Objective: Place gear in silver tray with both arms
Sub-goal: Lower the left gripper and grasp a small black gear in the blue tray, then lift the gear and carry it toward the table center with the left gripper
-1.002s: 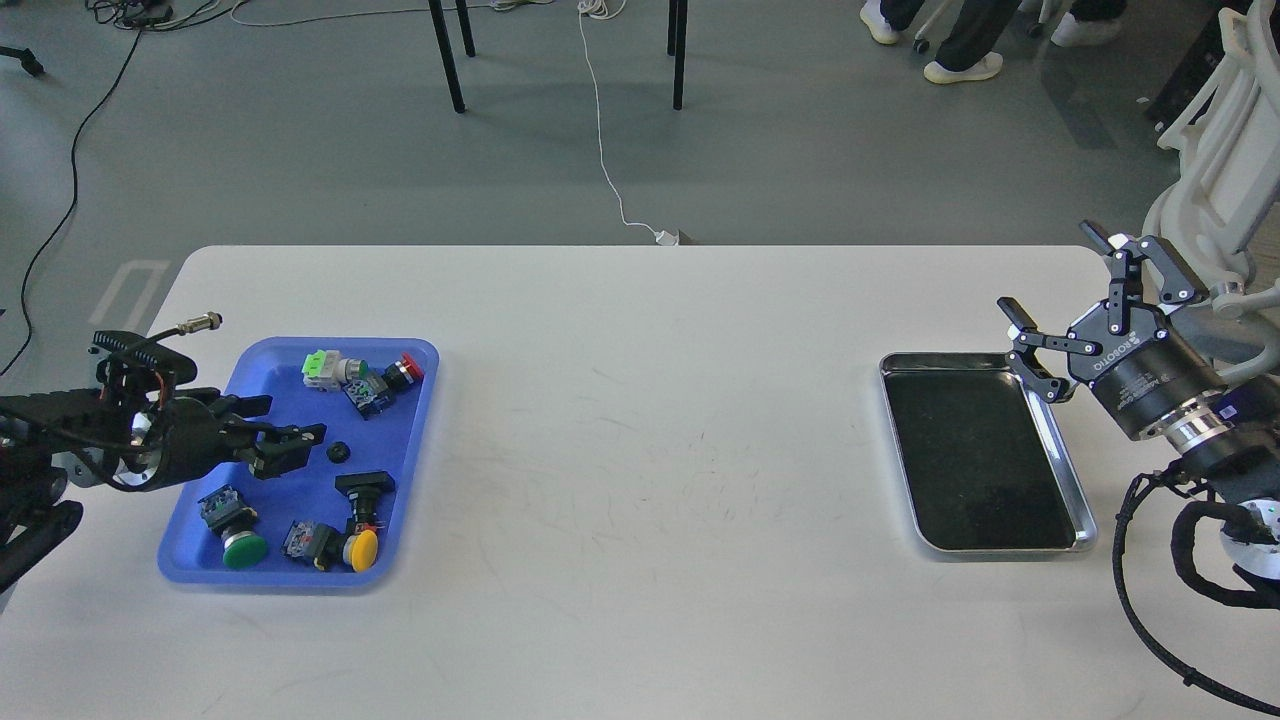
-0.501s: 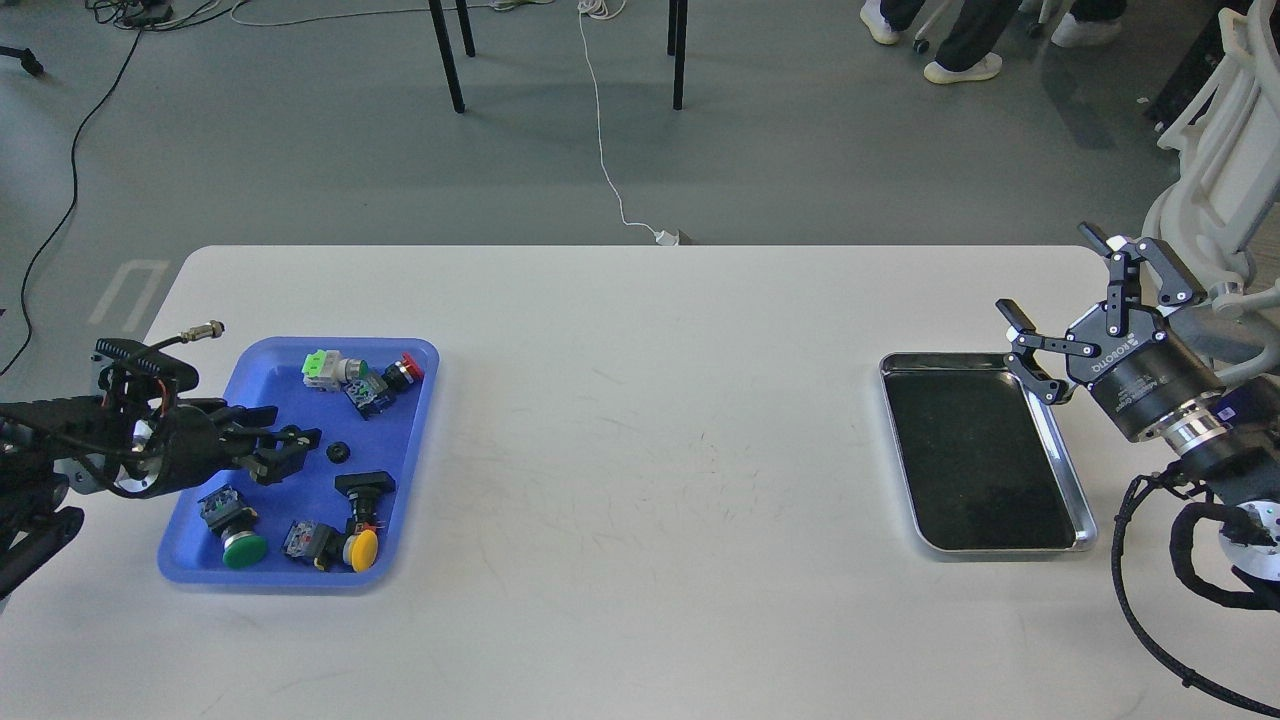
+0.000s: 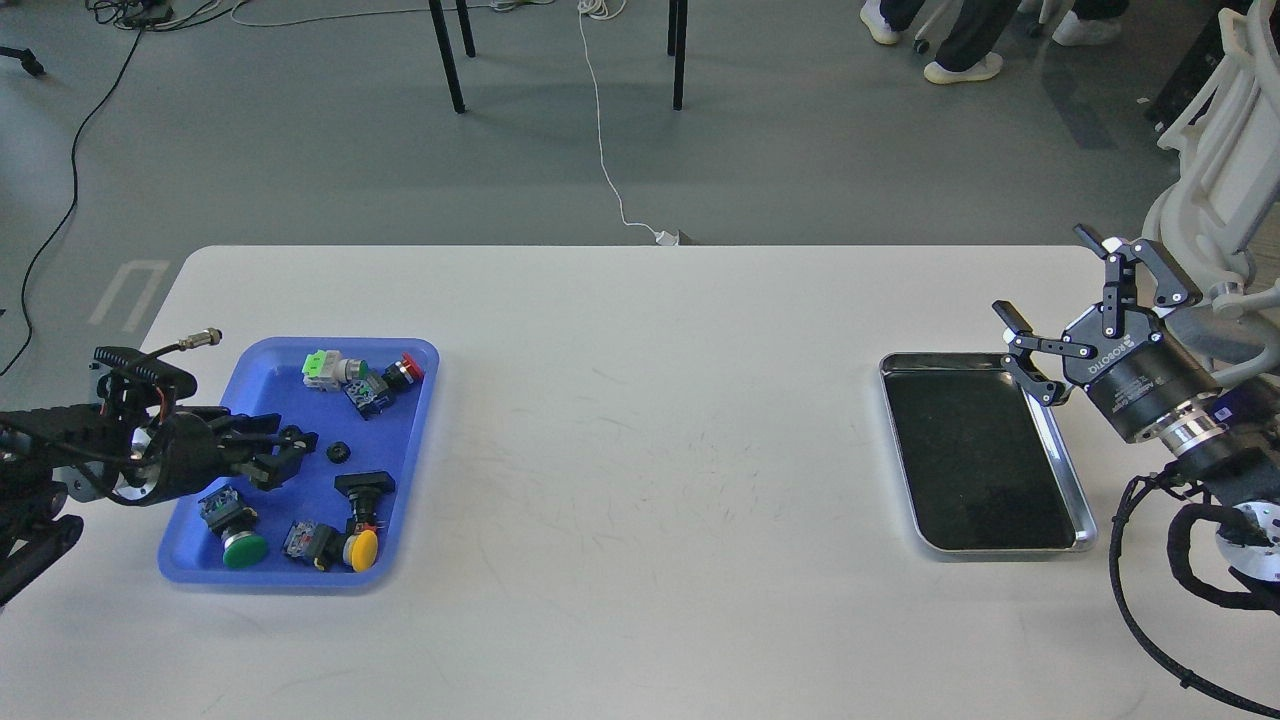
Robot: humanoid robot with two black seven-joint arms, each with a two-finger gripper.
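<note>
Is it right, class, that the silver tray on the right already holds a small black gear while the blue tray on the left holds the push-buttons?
Not quite. The head view shows the silver tray empty, only its dark bottom showing. The small black gear lies in the blue tray with the push-buttons.

Shiny metal silver tray — glossy blue plastic tray — matt white table.
</note>
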